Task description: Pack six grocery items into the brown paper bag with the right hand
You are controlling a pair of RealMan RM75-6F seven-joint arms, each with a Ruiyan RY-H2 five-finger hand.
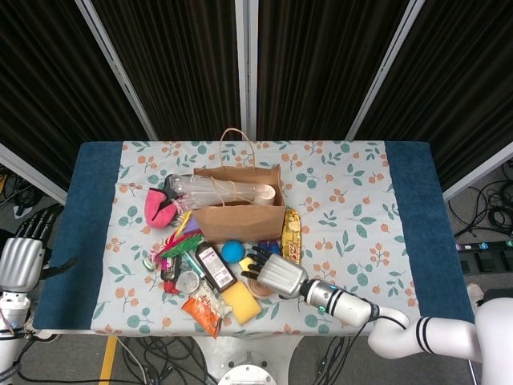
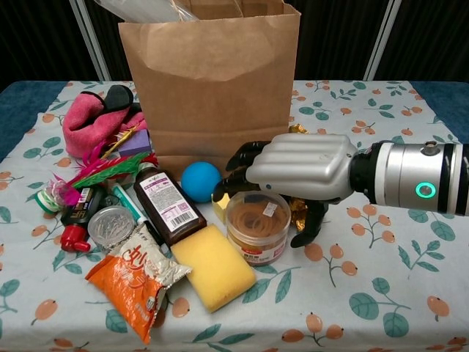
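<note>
We see the right hand (image 2: 297,176) low over the counter (image 2: 381,293), palm down, with its dark fingers (image 2: 242,155) spread and its thumb pointing down; it holds nothing; right under it sits a small clear tub (image 2: 256,224) with rubber bands inside, and we cannot tell if the hand touches the tub. Just behind the hand stands the brown paper bag (image 2: 212,81), upright and open at the top, with a clear plastic pack (image 1: 210,189) lying across its mouth. A gold snack bar (image 1: 292,233) lies behind the hand and is partly hidden by it in the chest view. Past the fingertips we see a blue ball (image 2: 200,181) close to the front of the bag; a little yellow block (image 2: 220,207) peeks out between the ball and the tub. Below the fingers lies a yellow sponge (image 2: 213,265), touching the tub; further out that way are a dark bottle (image 2: 167,206), an orange snack bag (image 2: 135,282), a round silver tin (image 2: 111,225), some bright feathers (image 2: 99,170) and a pink cloth (image 2: 86,121).

The left hand (image 1: 22,258) is far off at the edge of the head view, beside the counter; its fingers are apart and it holds nothing.
</note>
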